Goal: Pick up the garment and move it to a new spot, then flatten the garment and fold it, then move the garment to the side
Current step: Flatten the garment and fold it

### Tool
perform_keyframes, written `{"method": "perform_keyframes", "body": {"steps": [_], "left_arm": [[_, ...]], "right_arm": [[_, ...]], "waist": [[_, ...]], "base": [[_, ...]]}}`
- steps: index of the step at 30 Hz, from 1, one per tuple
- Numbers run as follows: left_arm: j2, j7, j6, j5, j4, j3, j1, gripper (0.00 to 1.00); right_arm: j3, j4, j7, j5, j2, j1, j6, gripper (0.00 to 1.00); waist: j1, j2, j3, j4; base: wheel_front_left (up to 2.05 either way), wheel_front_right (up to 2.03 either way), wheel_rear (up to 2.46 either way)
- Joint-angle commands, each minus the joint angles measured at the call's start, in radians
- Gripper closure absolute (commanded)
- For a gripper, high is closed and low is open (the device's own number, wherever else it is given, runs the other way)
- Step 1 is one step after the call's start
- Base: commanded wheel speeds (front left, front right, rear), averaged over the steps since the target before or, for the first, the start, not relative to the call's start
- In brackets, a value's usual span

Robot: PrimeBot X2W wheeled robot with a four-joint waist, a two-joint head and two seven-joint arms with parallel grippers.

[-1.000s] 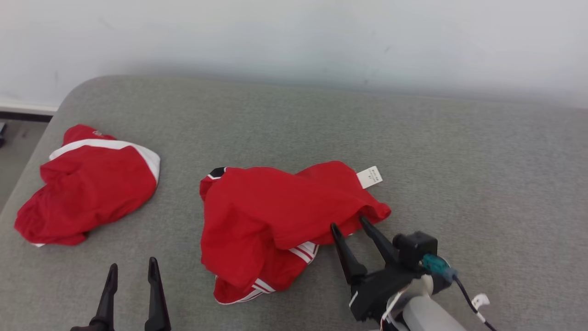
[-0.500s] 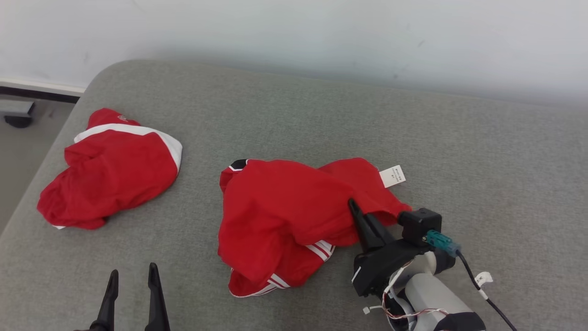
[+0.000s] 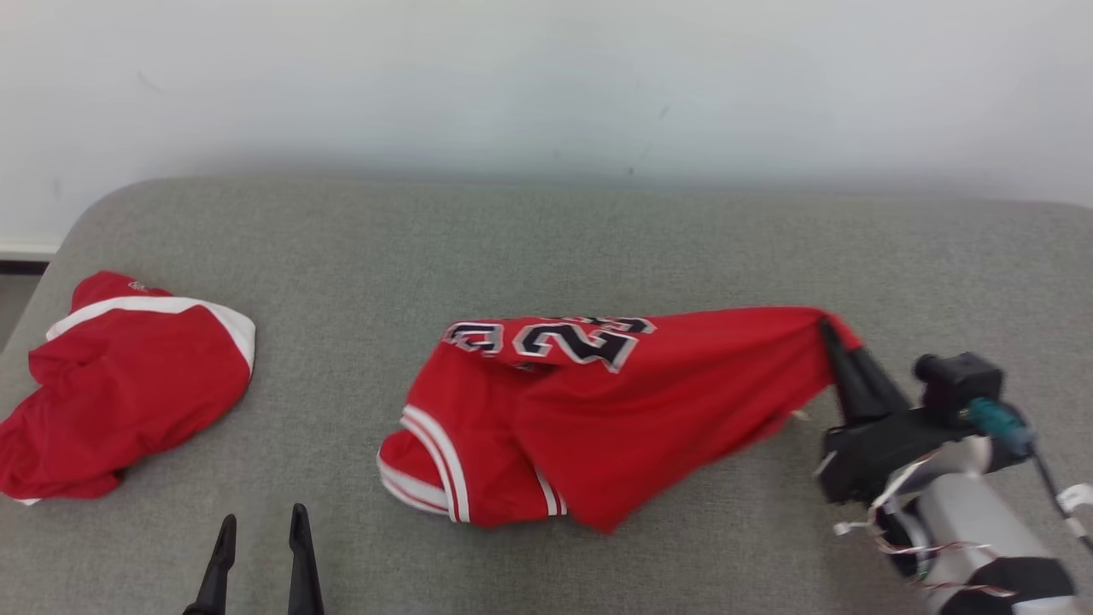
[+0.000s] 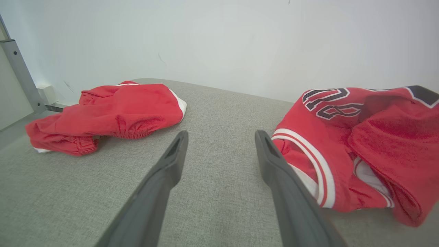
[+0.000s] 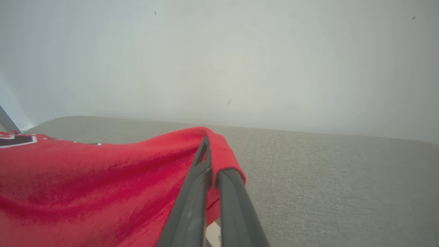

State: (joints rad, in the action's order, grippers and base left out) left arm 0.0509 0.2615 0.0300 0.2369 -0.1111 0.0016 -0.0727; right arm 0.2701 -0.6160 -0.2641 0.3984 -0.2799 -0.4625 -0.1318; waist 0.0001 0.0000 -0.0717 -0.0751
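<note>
While the right gripper (image 3: pixel 828 329) pinches a corner of the red jersey (image 3: pixel 615 401) between pressed fingers, the jersey lies on the grey cushion (image 3: pixel 598 239), long axis running straight away from the red shorts (image 3: pixel 128 376), striped armhole nearest them, and the left gripper (image 3: pixel 260 523) has its fingers spread.

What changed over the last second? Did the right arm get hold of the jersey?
Yes. The right gripper shut on the red jersey at its edge and pulled it toward the robot's right, lifting and stretching it out; its number print now faces up. The left gripper stayed open and idle, and the other red garment kept its place on the grey cushion; only the head view shifted slightly.
</note>
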Motion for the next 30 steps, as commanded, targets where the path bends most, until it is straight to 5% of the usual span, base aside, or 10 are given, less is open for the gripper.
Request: {"method": "perform_keyframes", "body": {"steps": [1, 6, 13, 14, 15, 16, 17, 18, 30], "left_arm": [[-0.001, 0.004, 0.002, -0.005, -0.005, -0.002, 0.003, 0.0], [-0.001, 0.004, 0.012, -0.003, -0.023, -0.01, -0.01, 0.0], [-0.001, 0.004, 0.007, 0.009, -0.034, -0.01, -0.029, 0.0], [-0.001, 0.004, 0.007, 0.011, -0.035, -0.009, -0.031, 0.0], [-0.001, 0.004, 0.006, 0.012, -0.036, -0.008, -0.033, 0.0], [-0.001, 0.004, 0.007, 0.014, -0.037, -0.007, -0.033, 0.0], [-0.001, 0.004, 0.007, 0.014, -0.037, -0.007, -0.033, 0.0], [-0.001, 0.004, 0.006, 0.014, -0.037, -0.007, -0.036, 0.0], [-0.001, 0.003, 0.004, 0.023, -0.039, -0.002, -0.03, 0.0]], "right_arm": [[-0.004, 0.002, -0.002, 0.01, -0.027, -0.01, 0.002, 1.0], [-0.019, -0.046, -0.001, 0.04, -0.17, -0.067, 0.002, 1.0], [-0.01, -0.128, 0.015, 0.047, -0.2, -0.101, 0.002, 1.0], [-0.005, -0.139, 0.021, 0.052, -0.196, -0.102, 0.002, 0.92], [-0.001, -0.149, 0.021, 0.055, -0.191, -0.101, 0.002, 0.73], [0.001, -0.159, 0.02, 0.061, -0.185, -0.099, 0.002, 0.25], [0.001, -0.159, 0.02, 0.061, -0.185, -0.099, 0.002, 0.25], [0.008, -0.167, 0.021, 0.066, -0.176, -0.094, 0.002, 0.0], [0.066, -0.169, 0.0, 0.091, -0.109, -0.011, 0.002, 0.0]], "waist": [[-0.0001, 0.0, 0.02, 0.019], [-0.0001, 0.0, 0.024, -0.005], [-0.0001, 0.0, 0.029, -0.028], [-0.0001, 0.0, 0.031, -0.028], [-0.0001, 0.0, 0.033, -0.026], [-0.0001, 0.0, 0.036, -0.024], [-0.0001, 0.0, 0.036, -0.024], [-0.0001, 0.0, 0.04, -0.021], [-0.0001, 0.0, 0.044, 0.07]], "base": [[0.0, 0.0, 0.0], [0.0, 0.0, 0.0], [0.0, 0.0, 0.0], [0.0, 0.0, 0.0], [0.0, 0.0, 0.0], [0.0, 0.0, 0.0], [0.0, 0.0, 0.0], [0.0, 0.0, 0.0], [0.0, 0.0, 0.0]]}}
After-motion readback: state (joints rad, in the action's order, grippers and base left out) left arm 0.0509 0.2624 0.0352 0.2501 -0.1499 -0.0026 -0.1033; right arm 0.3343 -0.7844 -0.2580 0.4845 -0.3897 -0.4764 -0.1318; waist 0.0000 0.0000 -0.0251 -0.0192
